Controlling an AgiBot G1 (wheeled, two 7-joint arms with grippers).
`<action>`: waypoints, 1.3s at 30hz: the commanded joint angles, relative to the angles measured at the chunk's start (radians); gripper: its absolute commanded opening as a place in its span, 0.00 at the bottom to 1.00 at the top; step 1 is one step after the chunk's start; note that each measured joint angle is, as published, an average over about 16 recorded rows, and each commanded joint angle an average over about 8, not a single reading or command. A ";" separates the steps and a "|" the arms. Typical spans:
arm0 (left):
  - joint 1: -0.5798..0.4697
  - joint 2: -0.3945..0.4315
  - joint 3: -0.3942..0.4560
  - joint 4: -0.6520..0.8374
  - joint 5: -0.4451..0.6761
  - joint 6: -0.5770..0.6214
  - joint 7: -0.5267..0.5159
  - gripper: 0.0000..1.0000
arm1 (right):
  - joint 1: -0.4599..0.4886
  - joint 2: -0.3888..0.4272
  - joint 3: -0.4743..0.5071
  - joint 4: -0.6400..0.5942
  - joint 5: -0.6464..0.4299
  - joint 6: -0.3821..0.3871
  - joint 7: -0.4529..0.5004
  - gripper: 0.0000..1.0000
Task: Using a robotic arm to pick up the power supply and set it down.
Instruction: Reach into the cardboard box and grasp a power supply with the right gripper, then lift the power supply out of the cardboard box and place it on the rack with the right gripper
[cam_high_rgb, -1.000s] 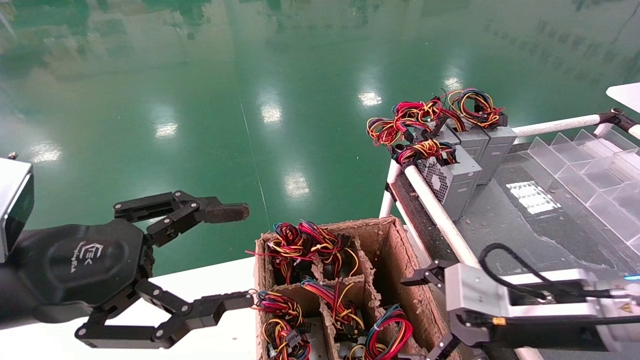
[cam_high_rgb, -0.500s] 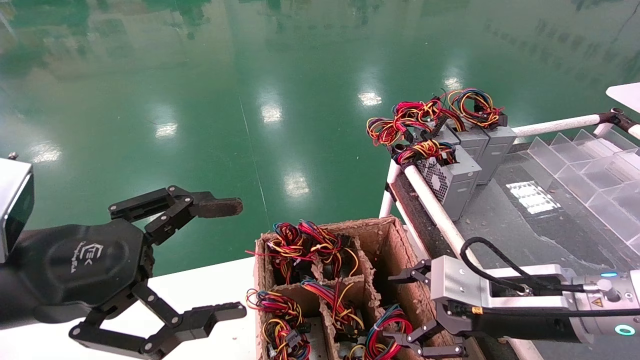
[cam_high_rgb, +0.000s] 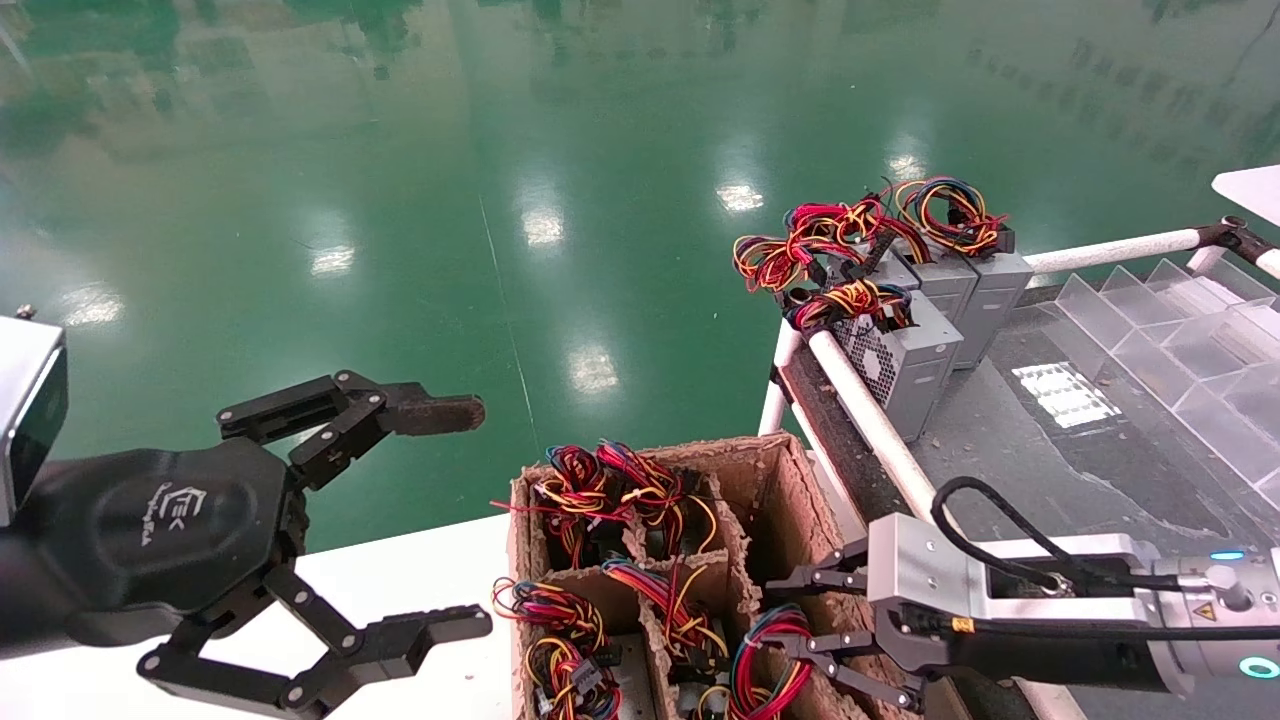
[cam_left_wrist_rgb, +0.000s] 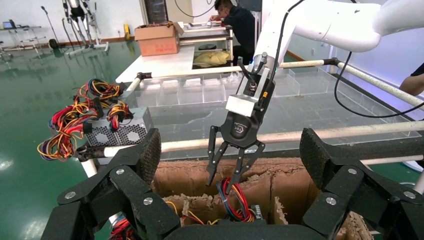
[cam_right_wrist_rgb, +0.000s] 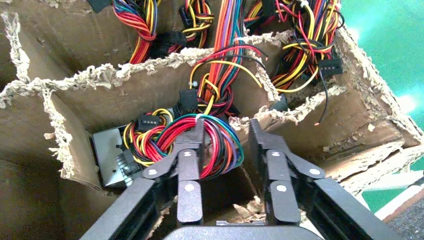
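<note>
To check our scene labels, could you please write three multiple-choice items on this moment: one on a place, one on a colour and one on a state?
1. Where is the right gripper?
A. Over the clear dividers
B. Reaching into the cardboard box, at the power supply
C. Parked by the robot's body

2. What colour is the floor?
A. Red
B. Green
C. White

3. How do the left gripper jaws stand?
A. Open, holding nothing
B. Shut on a wire bundle
C. Shut and empty

Answers:
1 B: its open fingers flank the supply's red-and-blue wire loop inside a compartment.
2 B: glossy green shows beyond the box.
3 A: its fingers are spread wide beside the box, above the white table.
</note>
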 joint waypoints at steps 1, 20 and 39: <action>0.000 0.000 0.000 0.000 0.000 0.000 0.000 1.00 | -0.002 0.002 0.002 0.001 0.004 -0.001 -0.007 0.00; 0.000 0.000 0.000 0.000 0.000 0.000 0.000 1.00 | -0.010 0.023 0.021 0.002 0.056 -0.024 -0.026 0.00; 0.000 0.000 0.000 0.000 0.000 0.000 0.000 1.00 | -0.118 0.073 0.206 0.014 0.323 0.020 -0.333 0.00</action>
